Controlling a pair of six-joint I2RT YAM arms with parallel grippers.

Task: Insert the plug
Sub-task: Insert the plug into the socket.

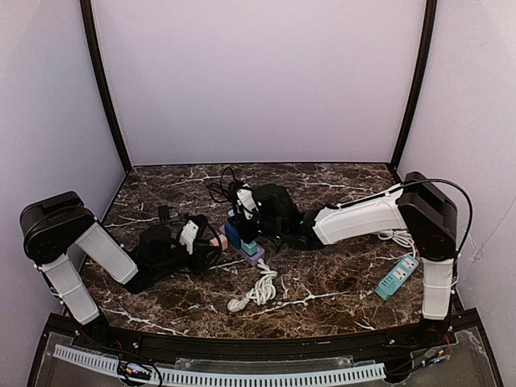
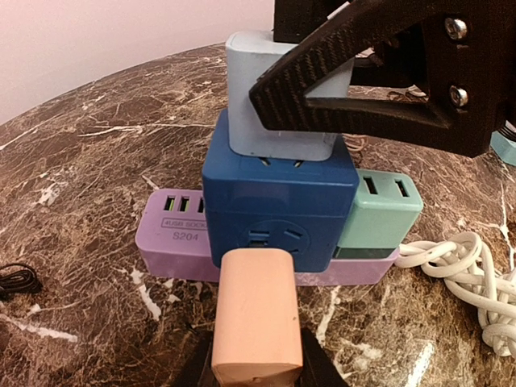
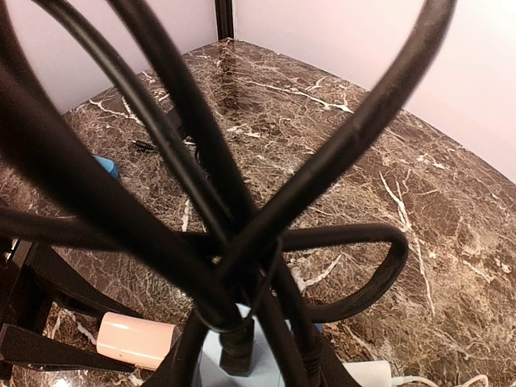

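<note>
left claw (image 1: 213, 241) and right claw (image 1: 239, 218) clamped (arms stretched inward).

Lettering on the purple power strip

The power strip (image 2: 161, 242) carries "S204" on its top face, under the USB ports. Just above that, a small framed label (image 2: 182, 222) begins "4USB"; the rest of it is too small to read.

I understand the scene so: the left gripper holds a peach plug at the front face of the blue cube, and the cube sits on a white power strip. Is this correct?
Not quite. The power strip under the blue cube is purple, not white, as the left wrist view shows. The left gripper does hold a peach plug at the cube's front face.
</note>
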